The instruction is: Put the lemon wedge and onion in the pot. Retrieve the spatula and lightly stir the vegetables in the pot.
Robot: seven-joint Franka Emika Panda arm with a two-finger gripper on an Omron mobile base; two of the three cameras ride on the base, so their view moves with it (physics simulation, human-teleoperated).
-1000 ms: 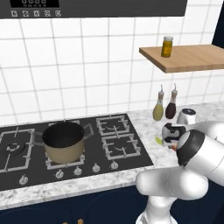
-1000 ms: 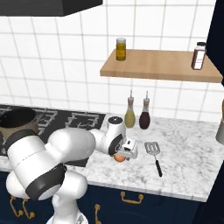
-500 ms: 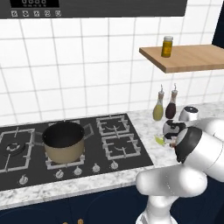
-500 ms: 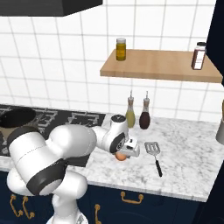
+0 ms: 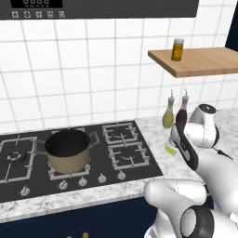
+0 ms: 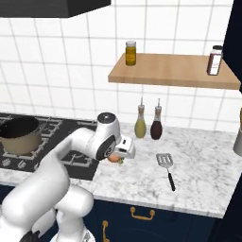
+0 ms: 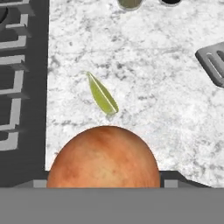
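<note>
Onion (image 7: 103, 157) sits between the gripper's (image 6: 119, 157) tips above the counter (image 6: 203, 165) near the hob's right edge, apparently clamped. Pot (image 5: 68, 150) stands well to the arm's left. Hand view shows the lemon wedge (image 7: 102, 93) just beyond the onion, long axis pointing away; right base view shows the spatula (image 6: 167, 168) rightward.

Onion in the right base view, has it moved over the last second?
Yes. The onion has gone left and a little up, away from the spatula, which lies where it was, and toward the hob.
</note>
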